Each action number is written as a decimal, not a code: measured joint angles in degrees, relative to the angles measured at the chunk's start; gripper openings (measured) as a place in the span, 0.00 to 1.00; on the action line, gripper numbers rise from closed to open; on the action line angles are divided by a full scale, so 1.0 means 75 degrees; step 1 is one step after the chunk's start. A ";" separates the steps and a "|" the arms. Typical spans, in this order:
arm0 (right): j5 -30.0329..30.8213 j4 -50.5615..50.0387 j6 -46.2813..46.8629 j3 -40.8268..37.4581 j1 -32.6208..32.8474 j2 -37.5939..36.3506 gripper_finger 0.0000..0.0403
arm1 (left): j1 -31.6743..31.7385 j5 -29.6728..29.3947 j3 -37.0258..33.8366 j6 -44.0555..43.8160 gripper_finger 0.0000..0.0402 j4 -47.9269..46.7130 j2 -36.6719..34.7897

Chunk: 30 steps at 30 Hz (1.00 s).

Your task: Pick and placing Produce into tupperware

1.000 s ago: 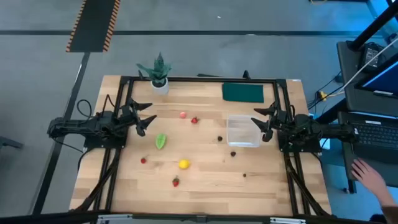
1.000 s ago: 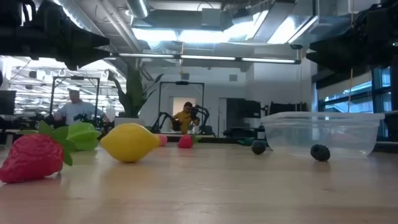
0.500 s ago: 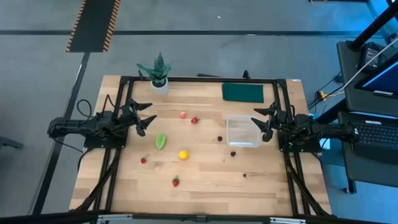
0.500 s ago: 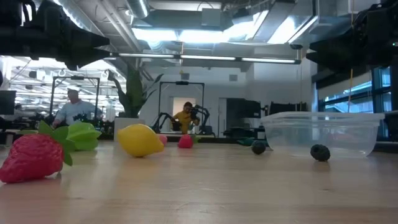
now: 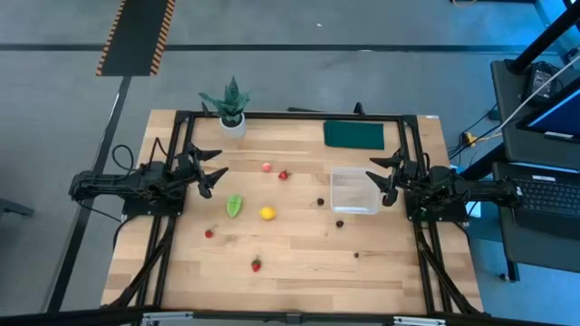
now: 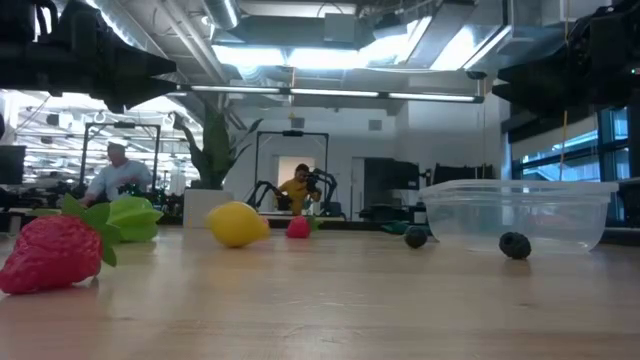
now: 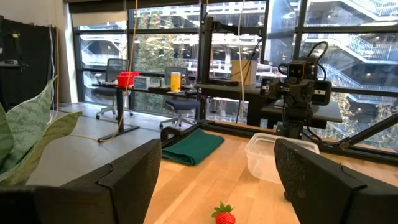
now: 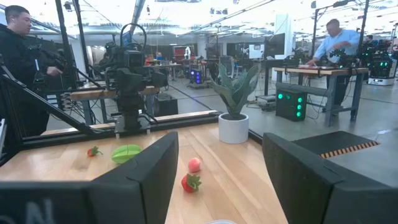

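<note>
**Nothing Picked Up Yet**

Still at the very start. Both arms parked at the table's sides, not reaching.

Left gripper (image 5: 210, 173): fingers wide open, nothing held. Right gripper (image 5: 384, 178): fingers partly open, nothing held.

Clear tupperware (image 5: 353, 191) just in front of the right gripper, nothing inside. One dark berry (image 5: 340, 223) just beside the box, another dark berry (image 5: 320, 203) a bit further out.

Green leafy piece (image 5: 235, 206) near the left gripper, just ahead of it. Yellow lemon (image 5: 267, 214) a little past that. Pink fruit (image 5: 266, 167) and red berry (image 5: 284, 175) close together, out in front too.

Probably next: reach down to a near piece, pinch softly, carry over to the box.
</note>
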 joint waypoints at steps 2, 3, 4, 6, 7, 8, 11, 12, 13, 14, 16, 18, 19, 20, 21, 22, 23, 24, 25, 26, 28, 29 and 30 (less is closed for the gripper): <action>0.0000 0.0000 -0.0007 0.0000 0.0001 0.0000 0.58 | 0.0001 0.0000 -0.0001 0.0000 0.76 0.0000 -0.0001; 0.0000 0.0000 -0.0005 0.0000 0.0002 0.0000 0.58 | 0.0000 0.0000 -0.0002 0.0000 0.76 0.0003 -0.0001; -0.0002 0.0000 0.0002 0.0000 0.0000 0.0000 0.58 | 0.0003 0.0000 0.0000 0.0000 0.76 0.0001 -0.0002; 0.0000 0.0000 -0.0006 0.0000 0.0002 0.0000 0.58 | 0.0001 0.0000 -0.0002 0.0000 0.76 0.0000 -0.0002; -0.0002 0.0000 -0.0007 0.0000 0.0002 0.0000 0.58 | 0.0002 0.0000 0.0000 0.0000 0.76 0.0001 -0.0001; 0.0000 0.0000 -0.0005 0.0000 0.0001 0.0000 0.58 | 0.0001 0.0000 -0.0001 0.0000 0.76 0.0000 -0.0002; -0.0001 0.0000 -0.0003 0.0000 -0.0001 0.0000 0.58 | 0.0000 0.0000 0.0000 0.0000 0.76 0.0000 -0.0003; 0.0000 0.0000 -0.0007 0.0000 -0.0001 0.0000 0.58 | 0.0000 0.0000 0.0000 0.0000 0.76 0.0002 0.0000; 0.0000 0.0000 -0.0006 0.0000 0.0001 0.0000 0.58 | 0.0001 0.0000 -0.0002 0.0000 0.76 0.0000 0.0000; -0.0001 0.0000 0.0000 0.0000 0.0002 0.0000 0.58 | 0.0000 0.0000 0.0000 0.0000 0.76 0.0000 -0.0002; 0.0000 0.0000 -0.0003 0.0000 0.0002 0.0000 0.58 | 0.0003 0.0000 -0.0001 0.0000 0.76 0.0001 -0.0002; -0.0003 0.0005 -0.0012 0.0000 -0.0001 0.0000 0.58 | 0.0003 0.0000 -0.0001 0.0000 0.76 0.0000 -0.0001; -0.0001 0.0044 -0.0022 0.0000 0.0000 0.0000 0.58 | 0.0003 0.0000 -0.0001 0.0000 0.76 0.0001 -0.0001; 0.0000 0.0128 -0.0024 0.0000 0.0000 0.0003 0.58 | 0.0003 0.0000 0.0000 0.0000 0.76 0.0000 -0.0003; -0.0003 0.0199 -0.0025 0.0002 0.0002 0.0006 0.58 | 0.0003 0.0000 -0.0003 0.0000 0.76 0.0003 0.0000; -0.0002 0.0221 -0.0024 0.0003 0.0002 0.0006 0.58 | 0.0002 0.0000 -0.0002 0.0000 0.76 0.0000 -0.0002; 0.0000 0.0220 -0.0024 0.0003 -0.0001 0.0006 0.58 | 0.0001 -0.0001 0.0000 0.0000 0.76 0.0000 -0.0001; 0.0000 0.0223 -0.0024 0.0003 0.0000 0.0006 0.58 | 0.0001 0.0000 -0.0003 0.0000 0.76 0.0001 -0.0002; -0.0003 0.0229 -0.0023 0.0003 0.0002 0.0006 0.58 | 0.0000 0.0000 -0.0002 0.0000 0.76 0.0002 -0.0001; -0.0002 0.0230 -0.0005 0.0003 -0.0001 0.0006 0.58 | 0.0002 -0.0001 0.0000 0.0000 0.76 0.0000 -0.0002; -0.0003 0.0230 0.0008 0.0003 0.0002 0.0006 0.58 | 0.0001 0.0000 -0.0001 0.0000 0.76 0.0000 -0.0003; -0.0003 0.0227 0.0005 0.0003 0.0002 0.0006 0.58 | 0.0003 0.0000 -0.0003 0.0000 0.76 0.0003 0.0000; -0.0003 0.0227 0.0019 0.0003 0.0002 0.0006 0.58 | 0.0003 0.0000 -0.0003 0.0000 0.76 0.0003 0.0000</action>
